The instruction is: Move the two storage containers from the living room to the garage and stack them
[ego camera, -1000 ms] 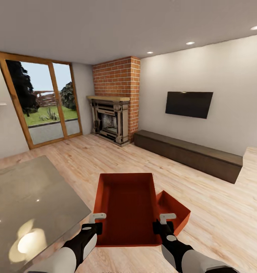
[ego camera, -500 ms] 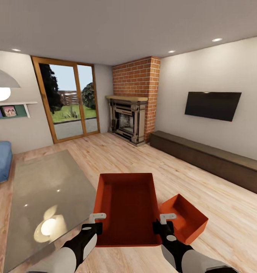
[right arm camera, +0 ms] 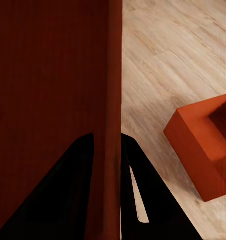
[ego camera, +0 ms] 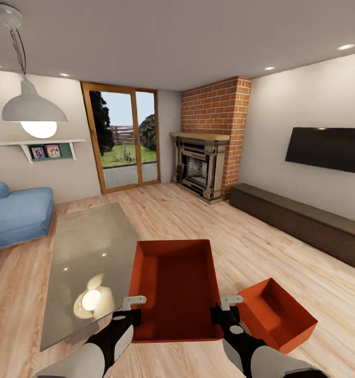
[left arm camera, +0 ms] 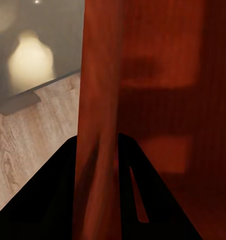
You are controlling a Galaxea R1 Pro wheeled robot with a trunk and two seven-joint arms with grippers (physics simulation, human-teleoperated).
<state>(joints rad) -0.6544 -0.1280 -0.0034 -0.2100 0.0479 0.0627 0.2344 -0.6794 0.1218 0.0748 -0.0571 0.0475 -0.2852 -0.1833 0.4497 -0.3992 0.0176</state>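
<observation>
I hold one orange-red storage container [ego camera: 174,281] in front of me, lifted above the living room's pale wood floor. My left gripper [ego camera: 131,307] is shut on its left wall [left arm camera: 100,115], and my right gripper [ego camera: 227,305] is shut on its right wall [right arm camera: 113,100]. In both wrist views the thin wall runs between the dark fingers. The second storage container [ego camera: 277,314] rests on the plank floor at my lower right, beside the right arm, also seen as the orange bin [right arm camera: 203,142] in the right wrist view.
A glass-topped table [ego camera: 88,257] lies close on my left. A blue sofa [ego camera: 17,215] stands at far left under a pendant lamp [ego camera: 33,107]. Ahead are a glass door [ego camera: 127,139], brick fireplace [ego camera: 206,157], low dark cabinet [ego camera: 303,223] and wall TV [ego camera: 326,149].
The whole view has swung to the left: fireplace, TV and cabinet slid right, sofa and lamp came into view. The held container stays fixed in both grippers; the floor container shifted right in view.
</observation>
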